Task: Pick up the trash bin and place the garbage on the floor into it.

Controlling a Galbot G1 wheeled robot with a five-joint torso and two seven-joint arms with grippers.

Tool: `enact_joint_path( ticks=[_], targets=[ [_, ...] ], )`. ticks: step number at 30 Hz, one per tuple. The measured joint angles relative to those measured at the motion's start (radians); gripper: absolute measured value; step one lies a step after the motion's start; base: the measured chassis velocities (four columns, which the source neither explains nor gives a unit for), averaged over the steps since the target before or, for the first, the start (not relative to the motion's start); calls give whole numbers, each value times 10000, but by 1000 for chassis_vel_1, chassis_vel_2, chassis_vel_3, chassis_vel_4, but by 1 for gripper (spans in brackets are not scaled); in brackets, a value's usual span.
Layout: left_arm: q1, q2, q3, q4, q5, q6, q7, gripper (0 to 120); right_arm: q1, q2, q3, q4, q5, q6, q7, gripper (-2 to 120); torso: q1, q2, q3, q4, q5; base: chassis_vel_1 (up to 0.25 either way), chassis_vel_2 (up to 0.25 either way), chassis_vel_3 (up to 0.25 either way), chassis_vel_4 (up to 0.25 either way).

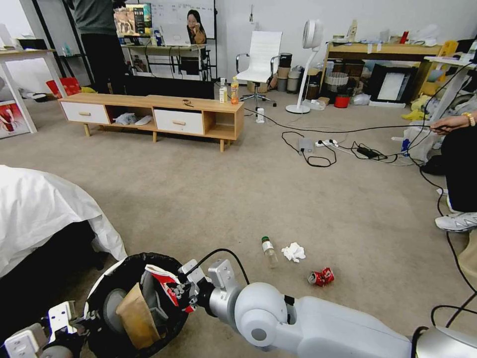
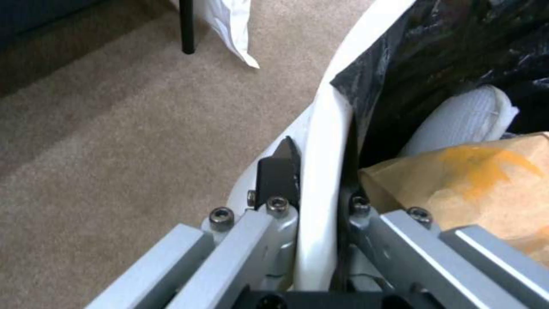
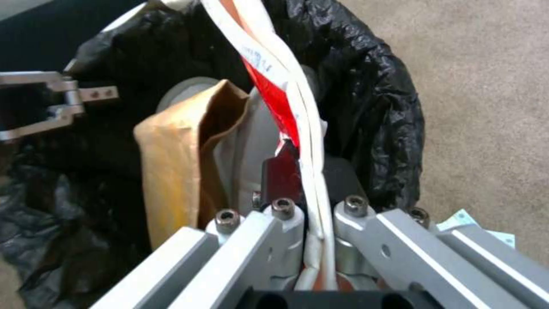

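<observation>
Now our left gripper [image 2: 312,201] jaws clamped on the trash bin [image 1: 171,323] rim, our right gripper [image 3: 309,180] pinching the snack packet [image 3: 286,86] over it, can [image 1: 321,276], tissue [image 1: 293,252], bottle [image 1: 269,249] lying on the carpet [image 1: 208,199].

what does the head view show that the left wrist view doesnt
Head view alone: the right tool shut on the snack packet over the trash bin, plus the small bottle, a tissue and the crushed can lying on the floor. Left wrist view alone: the left tool clamped on the bin's white rim. Both show the bin, its black bag, the brown paper bag inside and the carpet.
</observation>
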Motion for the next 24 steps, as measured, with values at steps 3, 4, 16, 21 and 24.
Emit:
enact_joint_path(
  ticks=[3, 4, 16, 21, 24],
  targets=[
    [0, 2, -16, 0, -3, 0, 2, 2, -7, 141, -43, -227, -69, 100, -81, 1, 0, -1, 0, -1, 0, 0, 0, 0, 0],
    [0, 2, -16, 0, -3, 0, 2, 2, -7, 141, -43, -227, -69, 100, -81, 1, 0, -1, 0, -1, 0, 0, 0, 0, 0],
    [-3, -71, -26, 38, -7, -2, 46, 2, 95, 773, -170, -617, -84, 238, -126, 1, 0, 0, 0, 0, 0, 0, 0, 0, 0],
    [-34, -106, 11, 72, 30, -1, 52, 2, 113, 622, -162, -468, -69, 235, -143, 2, 0, 0, 0, -1, 0, 0, 0, 0, 0],
    [-41, -118, 41, 112, 51, -1, 58, 2, 112, 504, -130, -347, -61, 219, -122, 14, 0, 0, 0, -1, 0, 0, 0, 0, 0]
  ],
)
